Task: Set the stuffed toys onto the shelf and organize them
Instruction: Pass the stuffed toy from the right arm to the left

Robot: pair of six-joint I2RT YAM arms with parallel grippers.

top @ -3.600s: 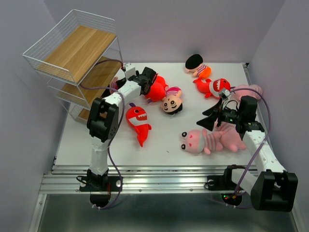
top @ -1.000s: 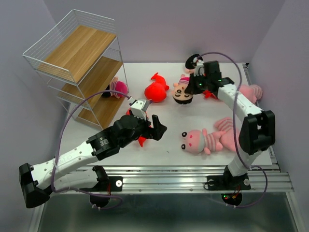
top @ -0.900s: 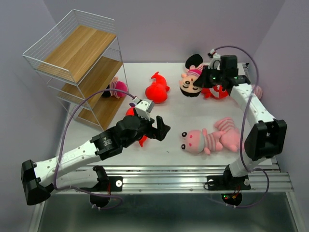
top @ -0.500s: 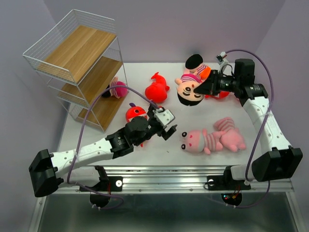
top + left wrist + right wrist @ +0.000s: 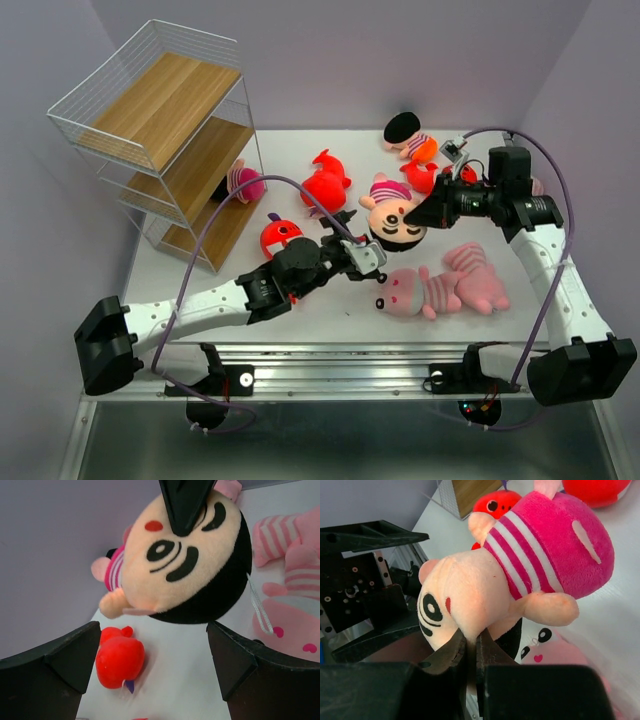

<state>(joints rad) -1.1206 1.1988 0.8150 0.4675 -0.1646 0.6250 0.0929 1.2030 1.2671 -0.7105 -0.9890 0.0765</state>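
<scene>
The right gripper (image 5: 424, 212) is closed on a fold of the face of a dark-haired doll (image 5: 393, 214). In the right wrist view its fingers (image 5: 451, 655) are pressed together with only a pinch of plush between them. The doll is held near the middle of the table (image 5: 330, 305), just beyond the left gripper (image 5: 366, 250). Whether the doll touches the surface cannot be determined.

The left gripper is fully open. In the left wrist view the doll's head is framed between the jaws and apart from both. Only the inner edges of the left fingers (image 5: 75, 655) are seen, the rest being cut off by the frame.

The shelf (image 5: 160, 105) stands at the far left, well apart from the doll. A pink striped toy (image 5: 240, 183) on its lowest tier is partly masked by wire. A red toothy fish (image 5: 279, 233) is largely covered by the left arm. A red toy (image 5: 424, 177) is partly covered by the right arm. A pink animal (image 5: 420, 290) lies just nearer than the doll and is cut off in the left wrist view.
</scene>
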